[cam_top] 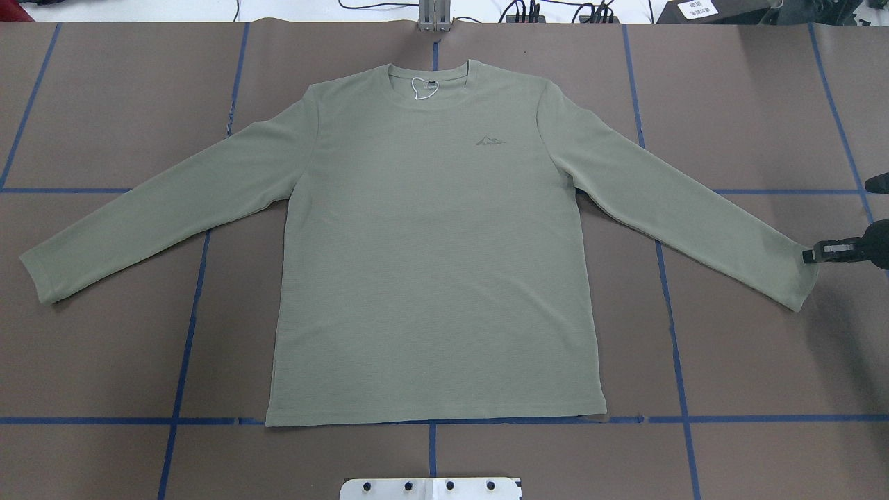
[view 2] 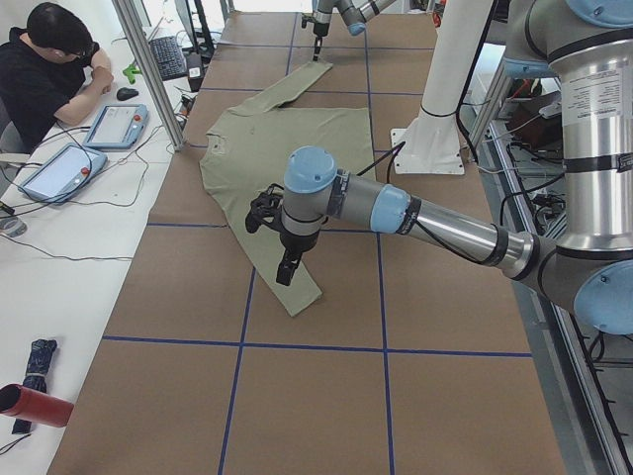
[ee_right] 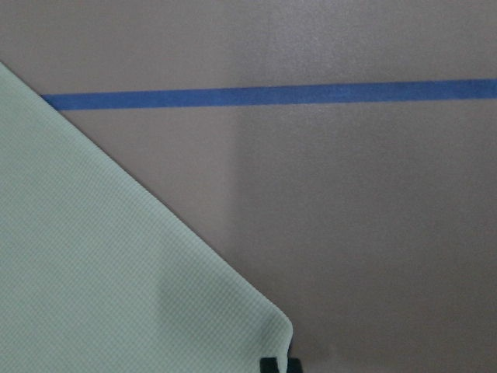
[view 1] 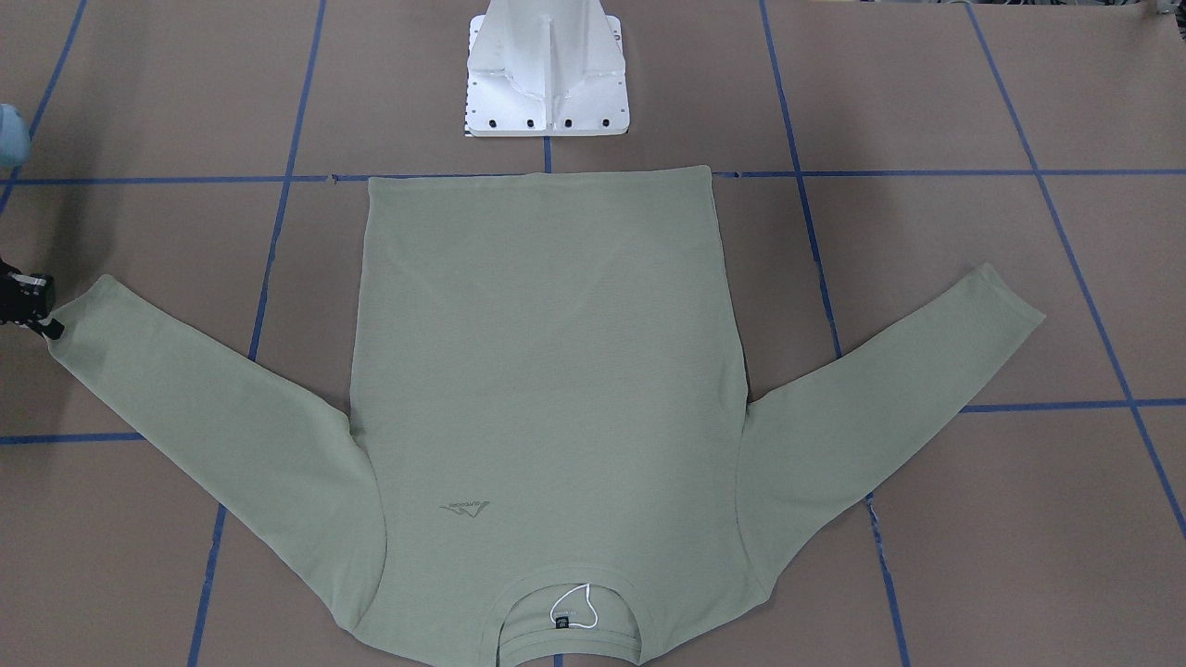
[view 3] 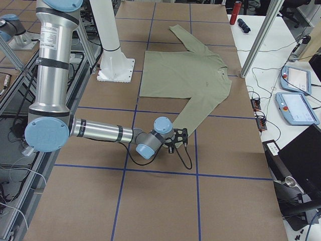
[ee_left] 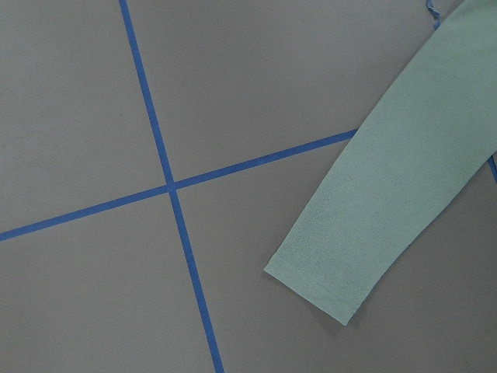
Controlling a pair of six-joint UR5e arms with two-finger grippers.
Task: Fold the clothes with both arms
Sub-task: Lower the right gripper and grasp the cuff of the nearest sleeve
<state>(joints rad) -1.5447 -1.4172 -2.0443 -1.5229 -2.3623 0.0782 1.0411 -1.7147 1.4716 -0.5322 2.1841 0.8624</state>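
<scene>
Brown paper covers the table [cam_top: 83, 361], with blue tape lines [cam_top: 430, 420] across it. The green shirt [cam_top: 430, 264] lies flat and face up in front of the white pedestal [view 1: 547, 83]. Its bottom edge is nearest the pedestal and its neck is farthest from it. One sleeve sticks out to each side of the pedestal. Nothing is folded yet.

The right arm [view 3: 100, 133] reaches low, far out to the pedestal's right. The left arm [view 2: 445, 223] reaches out on the pedestal's other side. The right gripper [cam_top: 814, 254] sits at the very end of the right cuff [cam_top: 799, 285], touching it. Its fingers are pinching cloth. The left gripper [view 2: 287, 267] hangs above the left sleeve, near its cuff [ee_left: 318, 287]. Its fingers are spread wide open.

I think a few things could go wrong. The right gripper may have grabbed only a tiny bit of cloth at the edge, and then the sleeve could slip out when it lifts. The shirt looks soft and light, so a hard pull could drag all of it sideways from the pedestal and wrinkle it. The left gripper is higher up than the right one. If the two do not move together, the fold could come out crooked. The small logo [cam_top: 491, 141] and the dark neck tag [cam_top: 429, 82] are far from both grippers.
</scene>
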